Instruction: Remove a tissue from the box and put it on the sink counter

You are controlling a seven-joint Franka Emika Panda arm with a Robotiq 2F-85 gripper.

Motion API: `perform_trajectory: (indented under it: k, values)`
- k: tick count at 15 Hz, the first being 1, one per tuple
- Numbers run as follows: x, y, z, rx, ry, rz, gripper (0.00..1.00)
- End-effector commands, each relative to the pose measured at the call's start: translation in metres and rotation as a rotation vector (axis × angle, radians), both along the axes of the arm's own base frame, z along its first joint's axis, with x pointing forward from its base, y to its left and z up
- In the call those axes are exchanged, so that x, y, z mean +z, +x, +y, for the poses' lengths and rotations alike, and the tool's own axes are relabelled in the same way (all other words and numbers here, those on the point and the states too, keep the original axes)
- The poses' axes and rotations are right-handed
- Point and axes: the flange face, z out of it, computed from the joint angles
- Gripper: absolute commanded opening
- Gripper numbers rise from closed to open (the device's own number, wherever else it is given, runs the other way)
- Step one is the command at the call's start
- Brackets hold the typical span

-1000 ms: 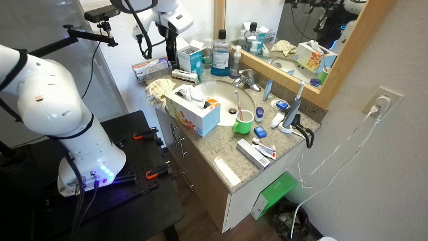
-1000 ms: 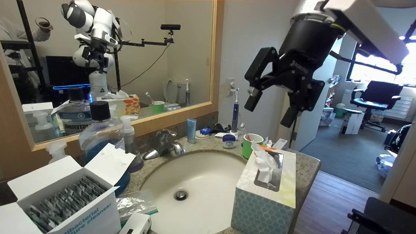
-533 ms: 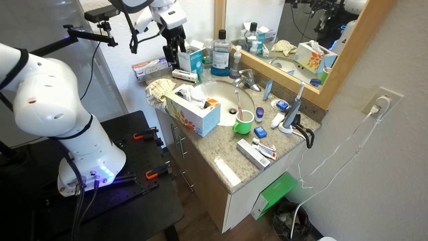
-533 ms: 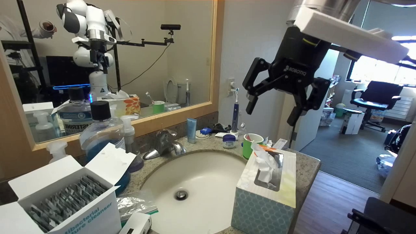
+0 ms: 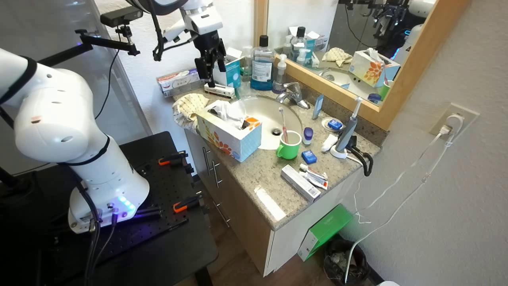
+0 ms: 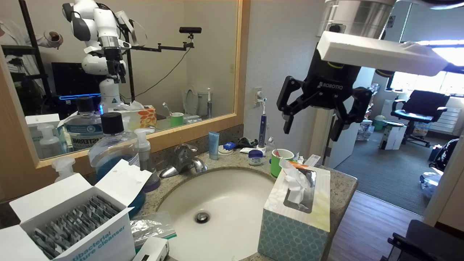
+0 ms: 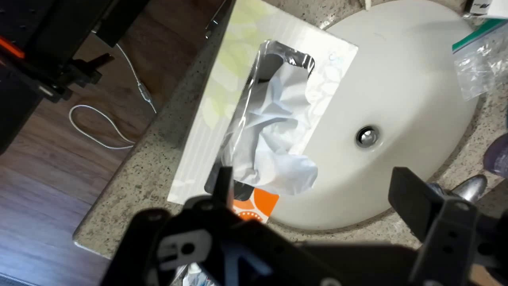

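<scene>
1. The gripper (image 6: pixel 311 131): fingers (image 7: pixel 412 202) spread wide, nothing between them, touching nothing, hanging tips down in the air.

2. Key relation: the tissue (image 7: pixel 279 139) lies below the gripper, apart from it. Wrist view: mostly up-frame of the fingertip line and nearer the finger on that view's left; only its loose lower end reaches toward the gap. Exact height can't be told.

3. Axis: the box (image 6: pixel 293 233) runs long way mostly up-down in wrist view, with a lean; the two fingers sit across that. Judgement: a pinch would close across the slot (image 7: pixel 272 65), not along it. Single arm, so no choice of hand.

4. Coming move, my guess: shift toward the slot, go down, pinch the crumpled part.

5. Tissue location: part in the slot, part flopping over the box top toward the basin (image 7: pixel 401 79). Not pulled out yet.

6. Risk: clear film (image 7: pixel 293 55) at the slot; fingers could catch it, or the box could lift along.

7. The box stands on the sink counter (image 5: pixel 254 171), near the front edge, beside the basin. Green mug (image 5: pixel 289 149) near one end, patterned cloth (image 5: pixel 190 105) at the opposite end; touching or not, can't tell. Placing not done yet.
</scene>
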Motion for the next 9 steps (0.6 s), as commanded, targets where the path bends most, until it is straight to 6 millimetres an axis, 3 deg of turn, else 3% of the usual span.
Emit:
perform_trajectory:
  k: [1,9]
  values:
    - [-0.009,0.013,0.003,0.001,-0.012,0.049,1.0]
    - [-0.045,0.024,0.001,0.024,0.025,0.121,1.0]
